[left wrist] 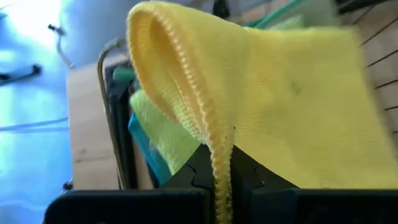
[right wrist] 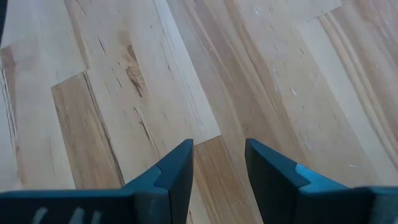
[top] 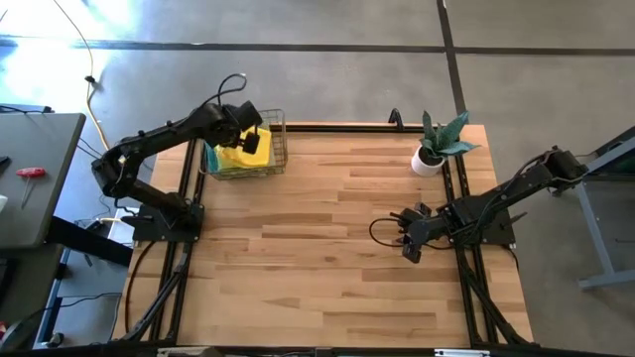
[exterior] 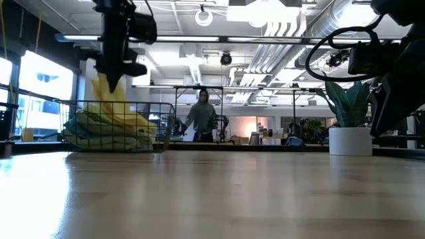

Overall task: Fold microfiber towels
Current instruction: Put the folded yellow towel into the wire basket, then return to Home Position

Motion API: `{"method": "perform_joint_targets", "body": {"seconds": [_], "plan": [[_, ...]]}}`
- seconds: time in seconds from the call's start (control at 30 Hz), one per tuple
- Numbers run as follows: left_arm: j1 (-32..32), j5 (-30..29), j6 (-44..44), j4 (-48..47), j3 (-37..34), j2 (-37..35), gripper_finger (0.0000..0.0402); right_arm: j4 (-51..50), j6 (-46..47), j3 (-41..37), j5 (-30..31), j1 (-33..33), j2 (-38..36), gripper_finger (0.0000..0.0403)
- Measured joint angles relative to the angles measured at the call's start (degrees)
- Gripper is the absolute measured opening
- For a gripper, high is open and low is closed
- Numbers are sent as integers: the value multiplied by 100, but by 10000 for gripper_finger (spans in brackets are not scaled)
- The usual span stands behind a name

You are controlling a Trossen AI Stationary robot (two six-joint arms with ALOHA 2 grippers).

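Yellow knitted-edge towel (left wrist: 292, 106) pinched in left end effector (left wrist: 222, 177), wire basket (top: 276, 149)

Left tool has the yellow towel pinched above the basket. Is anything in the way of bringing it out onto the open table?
Only the basket rim and the other cloths beneath the yellow towel. The left tool holds it above the wire. The table beyond looks bare; the plant and right tool sit off to the side.
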Motion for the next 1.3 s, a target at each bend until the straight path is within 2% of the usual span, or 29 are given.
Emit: {"method": "perform_joint_targets", "body": {"seconds": [0.2,0.5,0.6,0.8,0.9,1.07,1.2,1.3], "plan": [[112,-266,-267,-11,-509,-21,5,0,0,2,-2,0,0,138],[120,-542,-129,11,-690,-21,9,0,-1,2,-1,0,0,138],[99,-707,-126,8,-710,-21,26,0,0,0,0,0,0,138],[101,-900,-445,13,-715,-41,87,0,-1,2,-1,0,0,138],[101,-903,-595,22,-657,-159,101,0,-2,2,-2,0,0,138],[93,-730,-575,98,-355,-538,97,0,0,2,-2,0,0,138],[-98,-444,-163,381,-233,-916,95,0,0,1,0,0,0,138],[-389,-147,465,776,-221,-1264,95,1,-1,1,-1,0,0,138]]}}
